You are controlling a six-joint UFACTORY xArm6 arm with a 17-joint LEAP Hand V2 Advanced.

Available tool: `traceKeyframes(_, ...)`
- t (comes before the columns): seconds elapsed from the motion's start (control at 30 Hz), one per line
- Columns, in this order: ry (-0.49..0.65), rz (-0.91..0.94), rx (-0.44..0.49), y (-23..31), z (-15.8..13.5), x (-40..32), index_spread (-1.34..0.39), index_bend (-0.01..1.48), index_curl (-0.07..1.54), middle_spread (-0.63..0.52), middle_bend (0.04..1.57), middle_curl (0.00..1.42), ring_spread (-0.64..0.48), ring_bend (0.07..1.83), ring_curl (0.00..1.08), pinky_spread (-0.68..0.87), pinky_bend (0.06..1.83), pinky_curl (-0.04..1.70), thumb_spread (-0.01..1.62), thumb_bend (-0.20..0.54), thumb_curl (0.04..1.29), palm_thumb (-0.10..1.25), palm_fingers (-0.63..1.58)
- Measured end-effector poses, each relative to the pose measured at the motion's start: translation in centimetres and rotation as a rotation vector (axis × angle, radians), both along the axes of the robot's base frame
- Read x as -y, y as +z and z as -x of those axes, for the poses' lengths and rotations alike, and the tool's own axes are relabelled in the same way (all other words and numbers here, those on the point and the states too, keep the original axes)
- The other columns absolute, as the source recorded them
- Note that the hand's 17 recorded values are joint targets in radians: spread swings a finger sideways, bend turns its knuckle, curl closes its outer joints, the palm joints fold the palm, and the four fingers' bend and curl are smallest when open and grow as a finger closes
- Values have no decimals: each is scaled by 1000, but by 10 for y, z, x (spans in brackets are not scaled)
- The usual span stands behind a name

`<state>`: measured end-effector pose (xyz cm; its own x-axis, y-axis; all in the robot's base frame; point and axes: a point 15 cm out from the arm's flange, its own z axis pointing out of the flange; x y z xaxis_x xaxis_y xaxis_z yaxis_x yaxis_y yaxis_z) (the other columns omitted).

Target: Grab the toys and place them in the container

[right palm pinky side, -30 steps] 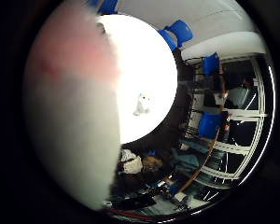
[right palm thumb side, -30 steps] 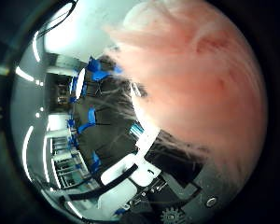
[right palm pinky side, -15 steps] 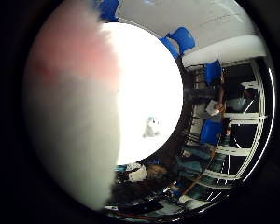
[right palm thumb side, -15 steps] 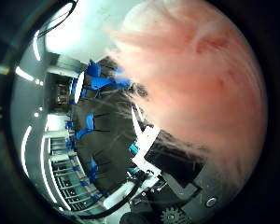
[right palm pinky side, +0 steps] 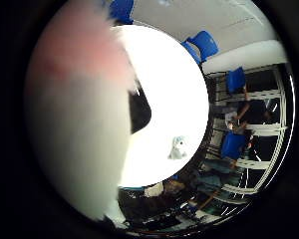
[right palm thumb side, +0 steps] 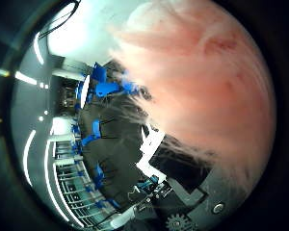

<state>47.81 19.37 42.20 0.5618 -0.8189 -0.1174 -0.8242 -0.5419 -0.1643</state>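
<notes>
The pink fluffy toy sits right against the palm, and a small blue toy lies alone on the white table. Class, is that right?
Not quite. The pink fluffy toy does fill the view close to the palm, but the small toy lying alone on the white table is white, not blue, as the little finger side palm view shows. The blue things there are chairs beyond the table.

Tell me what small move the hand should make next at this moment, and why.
Probably carry on toward the container before releasing. A pink and white fuzzy toy fills much of both palm views, so it sits close against the palm and seems held. A small white toy lies on the white round table far off. Only the edge of the black container shows beside the pink toy, not yet beneath it, so opening now looks premature.
</notes>
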Motion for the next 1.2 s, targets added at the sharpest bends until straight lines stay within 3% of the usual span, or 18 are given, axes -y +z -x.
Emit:
traceKeyframes(0.03, 5, -3, -8, -1, 2, 0, -323, 454, 916, -244, 937, 882, -279, 1131, 727, -438, 889, 977, 1201, -31, 480, 698, 967)
traceKeyframes(0.07, 8, -3, -14, -1, 3, 0, -345, 311, 876, -255, 853, 844, -286, 1096, 706, -480, 909, 949, 1207, -29, 459, 672, 761)
traceKeyframes(0.1, 10, 0, -24, -2, 5, 1, -387, 273, 841, -258, 769, 812, -281, 1040, 684, -453, 881, 947, 1207, -30, 444, 650, 564)
traceKeyframes(0.17, 30, 10, -53, -7, 12, 3, -487, 285, 735, -216, 567, 705, -187, 864, 592, -254, 746, 925, 1206, -28, 402, 603, 257)
traceKeyframes(0.3, 94, 26, -98, -15, 22, 7, -530, 266, 592, -106, 365, 551, 63, 606, 443, 187, 671, 851, 1202, -22, 357, 565, 92)
traceKeyframes(0.47, 123, 36, -135, -19, 28, 20, -524, 171, 448, -1, 229, 430, 201, 452, 337, 495, 610, 703, 1186, -21, 326, 540, 55)
traceKeyframes(0.63, 118, 36, -146, -19, 28, 35, -504, 161, 357, 30, 194, 380, 234, 403, 297, 571, 570, 598, 1179, -20, 312, 537, 58)
traceKeyframes(0.93, 33, 37, -192, -8, 39, 94, -439, 154, 286, 36, 194, 342, 239, 363, 268, 557, 545, 479, 1176, -24, 293, 496, 77)
traceKeyframes(1.2, -92, 54, -284, 11, 78, 175, -387, 146, 251, 68, 200, 336, 252, 354, 261, 523, 556, 412, 1161, -25, 267, 403, 40)
